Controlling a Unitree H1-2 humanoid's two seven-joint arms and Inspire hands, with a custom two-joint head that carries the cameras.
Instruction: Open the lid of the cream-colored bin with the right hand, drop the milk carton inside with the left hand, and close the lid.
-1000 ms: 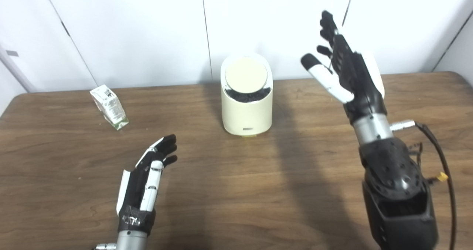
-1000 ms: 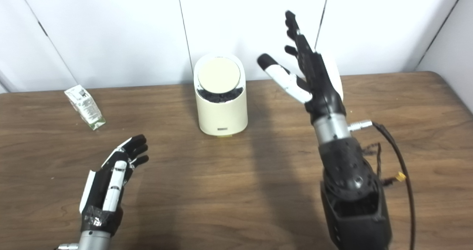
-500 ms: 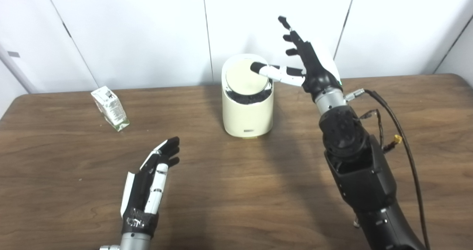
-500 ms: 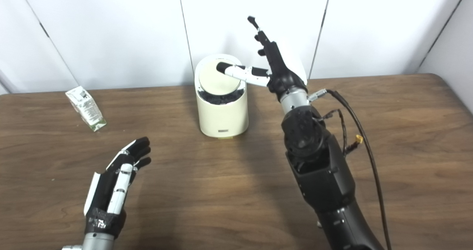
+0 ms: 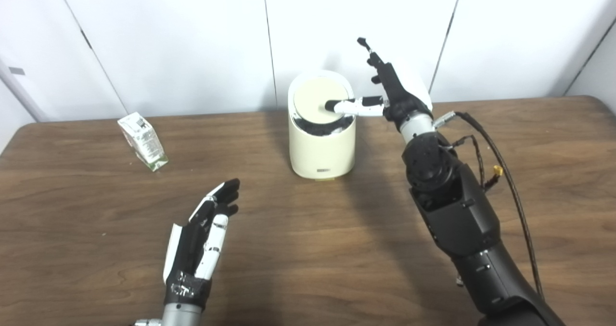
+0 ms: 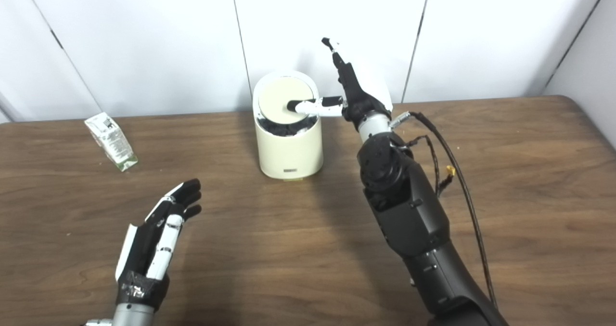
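Cream-colored bin [image 5: 321, 145], round lid [image 5: 315, 103] tilted, dark liner at rim; right hand [image 5: 392, 97] thumb on lid, index finger extended, other fingers [image 5: 373, 58] curled.
Milk carton [image 5: 143, 140] well left of bin, upright. Left hand [image 5: 199, 241] open, fingers apart, over bare tabletop [image 5: 308, 249] before bin.

Setting reads as a robotics lab or test room, not a home. Evidence: bare wooden table [image 5: 308, 249] with dark brown grain, pushed against plain white wall panels [image 5: 183, 42] split by thin dark vertical seams (no decoration, no shelving, no windows visible). Exposed black cable [image 5: 510, 186] with a yellow connector tag runs loose along the right arm [image 5: 452, 205], and a bare metal plug sits at the wrist, typical of a research rig. Only two props are laid out on the table: a cream-colored bin [image 5: 321, 145] and a milk carton [image 5: 143, 140], set well apart.
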